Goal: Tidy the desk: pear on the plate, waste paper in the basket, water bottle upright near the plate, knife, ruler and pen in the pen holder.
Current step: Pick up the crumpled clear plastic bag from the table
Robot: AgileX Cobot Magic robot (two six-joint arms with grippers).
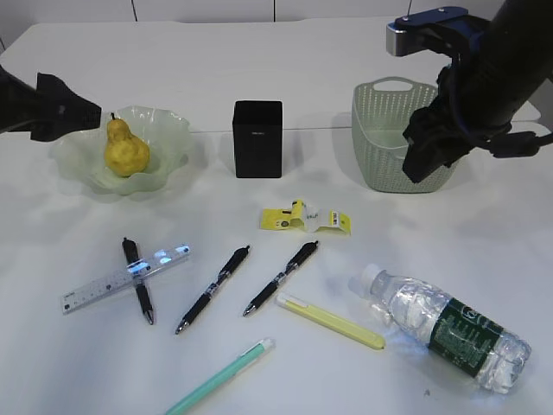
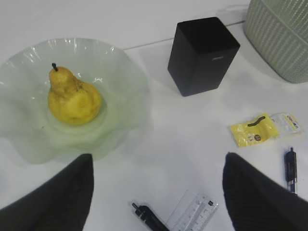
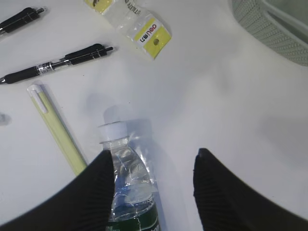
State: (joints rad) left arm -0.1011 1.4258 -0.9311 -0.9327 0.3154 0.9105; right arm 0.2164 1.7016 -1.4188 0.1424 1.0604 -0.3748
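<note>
Exterior view: the basket [image 1: 393, 138] looks empty; the plate [image 1: 168, 143] holds the pear [image 1: 125, 149]; the holder's [image 1: 257, 138] inside is unseen. The bottle [image 1: 445, 328] lies flat, pens [image 1: 213, 288] loose. Left gripper [image 2: 156, 187] and right gripper [image 3: 153, 180] gape, empty.

Yellow pear [image 1: 126, 151] on pale green plate [image 1: 168, 138]; black holder [image 1: 257, 138]; sage lattice basket [image 1: 380, 147]; yellow wrapper [image 1: 304, 218]; 3 black pens [image 1: 212, 288].

Pear [image 1: 126, 150] on plate [image 1: 168, 130], holder [image 1: 257, 138] right, basket [image 1: 390, 138] beyond (bottle [image 1: 445, 328] lying in front)
</note>
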